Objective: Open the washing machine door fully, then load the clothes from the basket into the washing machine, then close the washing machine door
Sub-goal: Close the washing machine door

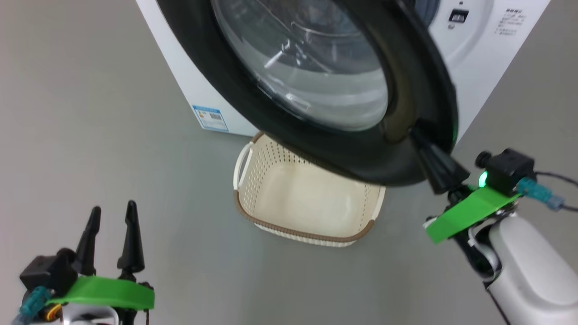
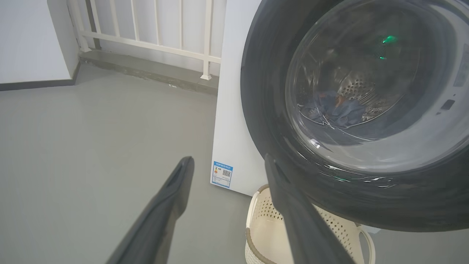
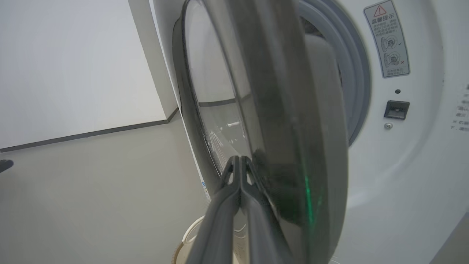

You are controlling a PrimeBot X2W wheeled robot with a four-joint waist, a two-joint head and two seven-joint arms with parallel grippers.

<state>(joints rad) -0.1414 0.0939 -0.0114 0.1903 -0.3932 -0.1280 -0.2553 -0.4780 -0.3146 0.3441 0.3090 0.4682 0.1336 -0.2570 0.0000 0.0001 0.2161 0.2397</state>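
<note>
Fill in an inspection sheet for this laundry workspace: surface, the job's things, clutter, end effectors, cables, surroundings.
Surface: smooth grey floor.
Job's things: white washing machine, its black door partly open; cream basket below the door, empty; blue clothes lie inside the machine, seen through the door glass.
Clutter: nothing seen.
End effectors: left end effector open, touching nothing; right end effector shut, tips against the door's rim.
Cables: black cable and teal plug at the right wrist.
Surroundings: white railing, white wall with dark skirting.
</note>
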